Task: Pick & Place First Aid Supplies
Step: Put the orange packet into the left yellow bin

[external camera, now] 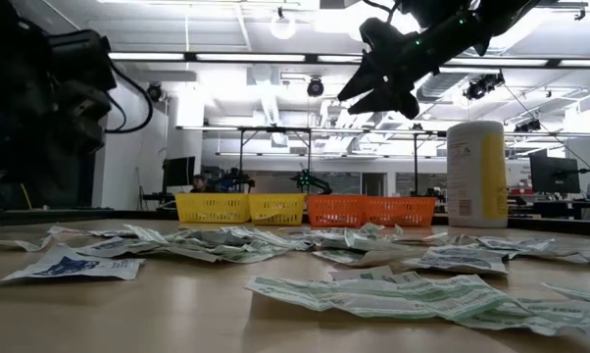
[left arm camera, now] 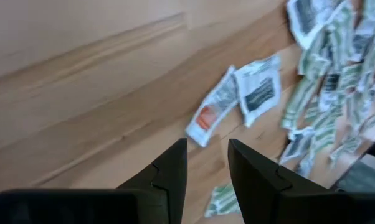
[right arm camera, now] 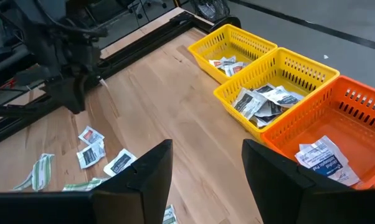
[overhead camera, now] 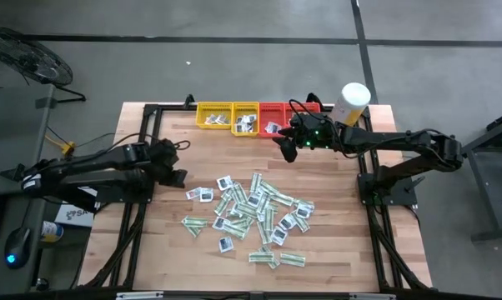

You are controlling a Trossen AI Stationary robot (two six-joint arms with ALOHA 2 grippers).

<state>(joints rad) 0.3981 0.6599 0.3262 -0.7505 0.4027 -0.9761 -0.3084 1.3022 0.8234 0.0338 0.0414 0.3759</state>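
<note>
The first aid supplies (overhead camera: 253,215) lie scattered flat on the wooden table's middle: narrow white-and-green strips and small white squares with dark centres. My left gripper (overhead camera: 178,177) hovers open at the heap's left edge, tilted down, with nothing between its fingers (left arm camera: 175,155); a packet with an orange mark (left arm camera: 207,117) and a white square (left arm camera: 257,93) lie just past them. My right gripper (overhead camera: 286,150) hangs open and empty above the table (right arm camera: 175,93) near the red tray (overhead camera: 274,117). It also shows high up in the low view (external camera: 378,83).
Two yellow trays (overhead camera: 213,115) (overhead camera: 245,117) and two red trays (overhead camera: 305,108) stand in a row at the far edge, with some packets inside (right arm camera: 262,102). A tall white-and-yellow canister (overhead camera: 352,103) stands at the far right. Black frame rails (overhead camera: 143,150) run along both table sides.
</note>
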